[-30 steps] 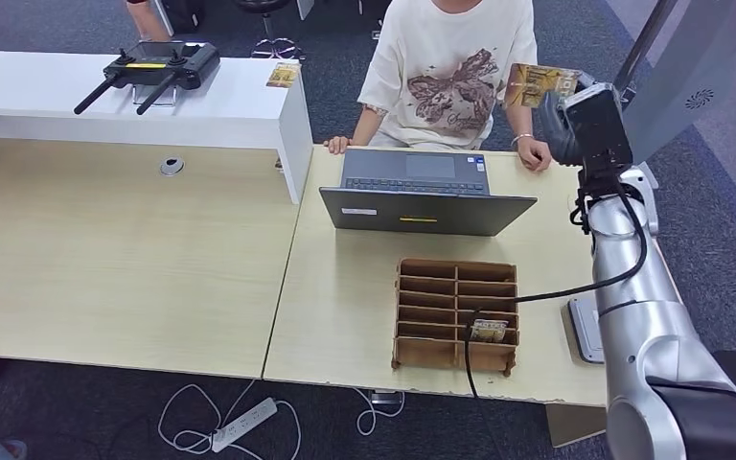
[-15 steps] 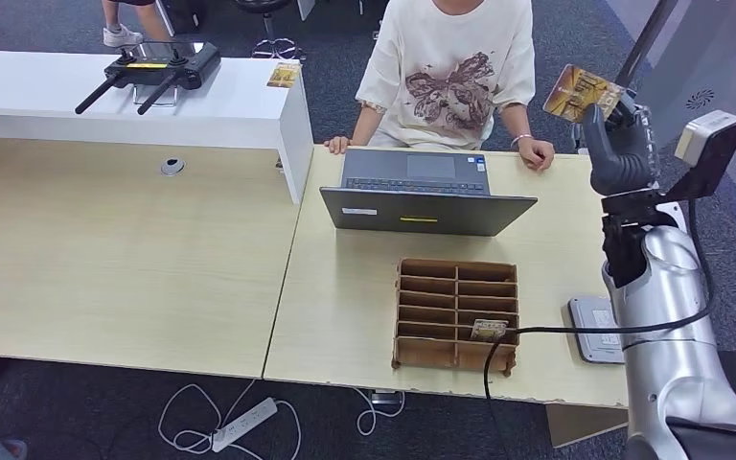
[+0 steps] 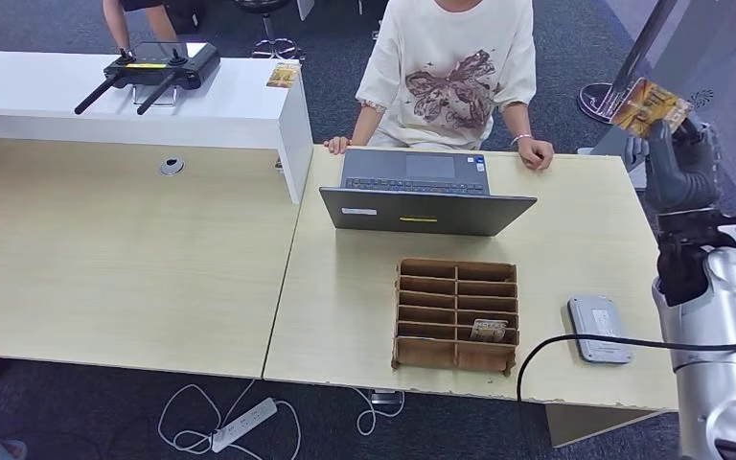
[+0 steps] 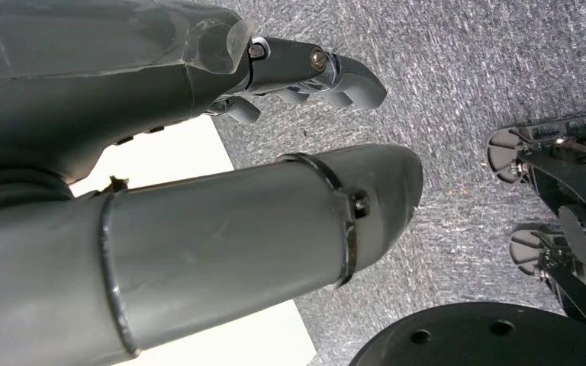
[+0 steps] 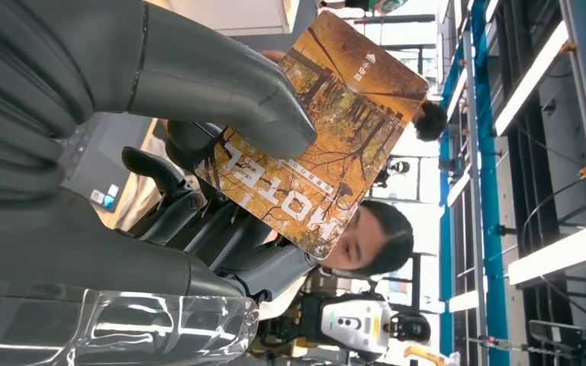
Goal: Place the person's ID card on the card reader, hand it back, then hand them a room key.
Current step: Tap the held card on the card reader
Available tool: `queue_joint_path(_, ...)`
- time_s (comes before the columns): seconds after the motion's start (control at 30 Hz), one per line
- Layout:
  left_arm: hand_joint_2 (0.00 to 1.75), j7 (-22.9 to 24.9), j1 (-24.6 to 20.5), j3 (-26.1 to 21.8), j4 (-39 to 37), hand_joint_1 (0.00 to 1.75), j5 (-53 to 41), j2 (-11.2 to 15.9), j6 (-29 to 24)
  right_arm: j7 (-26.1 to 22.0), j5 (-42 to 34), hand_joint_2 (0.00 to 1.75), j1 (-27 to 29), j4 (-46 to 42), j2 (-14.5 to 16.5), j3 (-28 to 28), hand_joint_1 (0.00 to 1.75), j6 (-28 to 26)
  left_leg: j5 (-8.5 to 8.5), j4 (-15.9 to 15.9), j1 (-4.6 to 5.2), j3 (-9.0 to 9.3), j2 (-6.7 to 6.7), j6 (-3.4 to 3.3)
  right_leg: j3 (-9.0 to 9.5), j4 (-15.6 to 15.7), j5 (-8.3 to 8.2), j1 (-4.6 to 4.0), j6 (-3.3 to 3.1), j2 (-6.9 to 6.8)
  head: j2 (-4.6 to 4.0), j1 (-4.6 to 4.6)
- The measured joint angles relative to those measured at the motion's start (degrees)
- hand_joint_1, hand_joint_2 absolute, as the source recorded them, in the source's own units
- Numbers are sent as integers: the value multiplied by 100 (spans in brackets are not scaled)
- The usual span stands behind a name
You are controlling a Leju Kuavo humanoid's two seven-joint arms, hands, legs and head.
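My right hand (image 3: pixel 676 168) is raised past the desk's right edge and pinches an orange card (image 3: pixel 647 105) upright. The right wrist view shows that card (image 5: pixel 313 145) printed with trees and the word "HOTEL", held between my thumb and fingers (image 5: pixel 221 91). A grey card reader (image 3: pixel 597 329) lies flat near the desk's front right corner, well below the hand. The person in a cream T-shirt (image 3: pixel 455 72) sits behind the laptop, both hands resting on the desk. My left hand (image 4: pixel 236 175) hangs over grey carpet, fingers apart, holding nothing.
A grey laptop (image 3: pixel 428 196) stands open mid-desk. In front of it a cardboard slot organizer (image 3: pixel 455 314) holds one similar card (image 3: pixel 488 331). A black cable (image 3: pixel 575 345) runs past the reader. A white counter (image 3: pixel 134 96) with a black controller and another card is back left.
My right arm has swung right with the card, from above the person's hand at the desk's back edge to beyond the desk's right side. The card reader has come into full view.
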State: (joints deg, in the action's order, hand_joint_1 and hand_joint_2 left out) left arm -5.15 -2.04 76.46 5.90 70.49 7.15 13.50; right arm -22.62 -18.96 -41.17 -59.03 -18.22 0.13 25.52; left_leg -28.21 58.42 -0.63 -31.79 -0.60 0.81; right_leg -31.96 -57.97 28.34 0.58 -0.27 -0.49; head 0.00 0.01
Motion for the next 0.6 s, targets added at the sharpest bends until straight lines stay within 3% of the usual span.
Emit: queue_joint_path(0.6, 0, -13, 0, -3, 0, 0, 82, -2, 3, -92, 55, 175, 1110, -1121, -151, -2, 175, -551, 0, 0, -1, 0, 0, 0, 0, -1, 0, -1, 0, 1, 0, 0)
